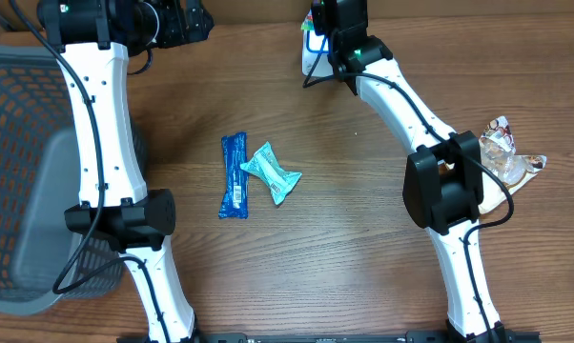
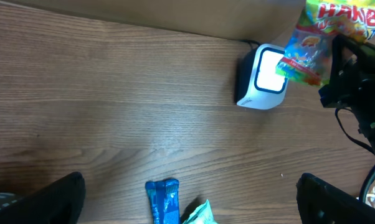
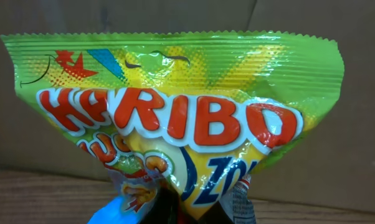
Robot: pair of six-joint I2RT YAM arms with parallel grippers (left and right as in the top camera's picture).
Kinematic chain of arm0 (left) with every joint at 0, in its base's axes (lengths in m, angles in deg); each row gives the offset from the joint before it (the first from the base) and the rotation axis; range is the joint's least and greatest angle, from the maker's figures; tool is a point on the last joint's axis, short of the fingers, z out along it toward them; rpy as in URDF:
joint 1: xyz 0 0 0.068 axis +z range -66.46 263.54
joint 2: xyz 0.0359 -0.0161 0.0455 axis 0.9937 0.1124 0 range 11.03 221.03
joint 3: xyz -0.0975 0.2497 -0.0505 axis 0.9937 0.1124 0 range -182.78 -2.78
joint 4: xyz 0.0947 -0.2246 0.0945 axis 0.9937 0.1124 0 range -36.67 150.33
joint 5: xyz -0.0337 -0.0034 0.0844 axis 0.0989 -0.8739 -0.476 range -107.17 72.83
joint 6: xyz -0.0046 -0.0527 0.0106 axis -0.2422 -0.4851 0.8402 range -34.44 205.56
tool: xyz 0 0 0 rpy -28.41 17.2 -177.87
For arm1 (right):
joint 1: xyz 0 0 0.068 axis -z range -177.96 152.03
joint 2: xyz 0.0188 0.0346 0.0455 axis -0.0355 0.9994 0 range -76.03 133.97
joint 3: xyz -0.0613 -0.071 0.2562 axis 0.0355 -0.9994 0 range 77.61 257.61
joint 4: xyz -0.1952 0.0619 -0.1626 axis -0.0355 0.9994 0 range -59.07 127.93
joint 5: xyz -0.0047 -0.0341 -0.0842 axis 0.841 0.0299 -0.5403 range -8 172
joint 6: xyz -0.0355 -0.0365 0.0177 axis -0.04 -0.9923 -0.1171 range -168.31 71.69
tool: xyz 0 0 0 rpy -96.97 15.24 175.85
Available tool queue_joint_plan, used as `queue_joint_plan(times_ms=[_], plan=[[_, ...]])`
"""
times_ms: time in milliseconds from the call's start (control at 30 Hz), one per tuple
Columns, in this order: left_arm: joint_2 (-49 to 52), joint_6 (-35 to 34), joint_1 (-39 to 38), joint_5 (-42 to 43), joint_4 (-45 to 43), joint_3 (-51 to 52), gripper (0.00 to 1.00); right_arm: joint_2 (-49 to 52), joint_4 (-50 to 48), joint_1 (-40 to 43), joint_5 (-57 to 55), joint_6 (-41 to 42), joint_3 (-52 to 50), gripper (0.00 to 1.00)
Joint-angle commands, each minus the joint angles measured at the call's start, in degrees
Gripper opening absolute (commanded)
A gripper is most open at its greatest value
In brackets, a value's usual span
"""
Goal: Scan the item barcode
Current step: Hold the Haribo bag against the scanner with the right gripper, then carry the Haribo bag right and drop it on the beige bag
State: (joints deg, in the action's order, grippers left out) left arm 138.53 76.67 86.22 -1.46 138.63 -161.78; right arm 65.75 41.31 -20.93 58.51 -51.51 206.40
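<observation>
The wooden table [image 1: 344,238] carries a grey basket [image 1: 20,114] at its left edge. The left gripper [image 2: 189,183] hangs over the table, jaws spread wide and empty. The right gripper [image 3: 172,208] is clamped on the middle of the Haribo bag [image 3: 175,112], held just beside the lit window of the white scanner [image 2: 262,78]. The bag looks light, soft and crinkly, its film likely slippery and floppy; a pinch on a flat sealed edge should keep the printed panel taut. A blue bar [image 1: 234,176] and a teal packet [image 1: 271,173] lie mid-table
</observation>
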Motion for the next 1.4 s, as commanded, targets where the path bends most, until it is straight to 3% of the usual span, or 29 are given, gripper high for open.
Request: queue_joint_plan(times_ms=[0,800,933,1033,1300,1367], plan=[[-0.9,-0.3,-0.1,0.4,-0.2,-0.8,1.00,-0.3,-1.8,0.1,-4.0,-0.3,1.1,0.04],[-0.9,-0.3,-0.1,0.4,-0.2,-0.8,1.00,1.4,-0.5,-0.1,-6.9,-0.9,0.3,0.04],[-0.9,-0.3,-0.1,0.4,-0.2,-0.8,1.00,-5.4,8.5,-1.4,3.4,-3.9,0.3,0.04],[-0.9,-0.3,-0.1,0.4,-0.2,-0.8,1.00,-12.8,19.2,-1.4,10.1,-0.1,0.3,0.04],[-0.9,-0.3,-0.1,0.4,-0.2,-0.8,1.00,-23.9,50.2,6.5,7.7,11.1,0.3,0.04],[-0.9,-0.3,-0.1,0.4,-0.2,-0.8,1.00,-23.8,61.8,10.8,3.3,19.7,0.1,0.04]])
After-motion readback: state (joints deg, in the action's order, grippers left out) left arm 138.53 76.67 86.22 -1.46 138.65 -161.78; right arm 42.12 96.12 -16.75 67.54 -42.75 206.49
